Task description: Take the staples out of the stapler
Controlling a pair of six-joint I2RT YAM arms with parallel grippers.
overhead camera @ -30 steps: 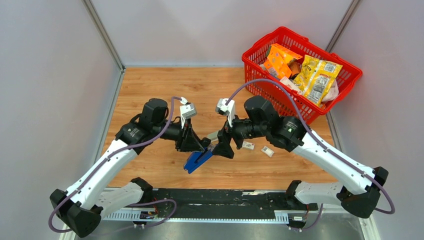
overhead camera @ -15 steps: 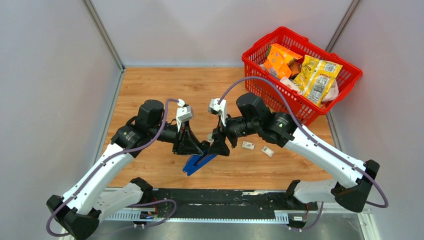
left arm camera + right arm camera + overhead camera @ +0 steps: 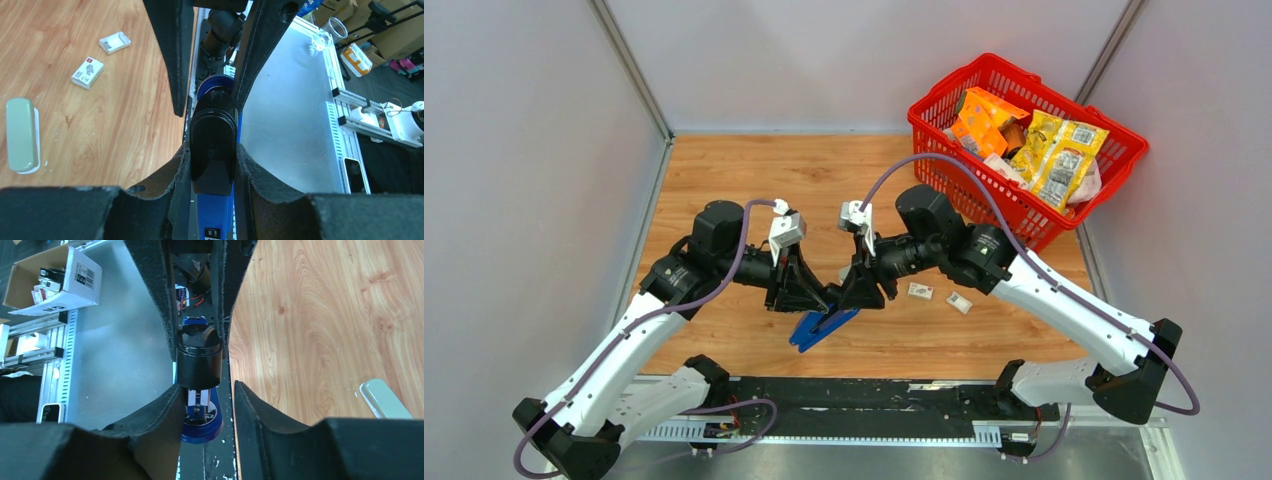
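desk: where is the stapler [image 3: 822,326] in this frame?
photographer: low centre, by the near edge of the wooden table [image 3: 724,170], with its blue base angled toward the near left and its black head between both grippers
desk: and the left gripper [image 3: 822,300]?
photographer: clamped on it. its wrist camera shows both pads [image 3: 175,172] pressed against the sides of the black head
desk: the right gripper [image 3: 844,298]?
photographer: its fingers straddle the same head from the other side. one touches, the other sits so close i cannot tell whether the grip is closed
desk: the staples?
photographer: too small to pick out. the right wrist view shows only a pale strip [image 3: 199,396] in the channel under the head
desk: anything else?
photographer: two small white printed boxes [image 3: 920,291] lie just right of the grippers, a pale green block [image 3: 21,135] lies near them, and a red basket [image 3: 952,81] of packets stands at the far right corner
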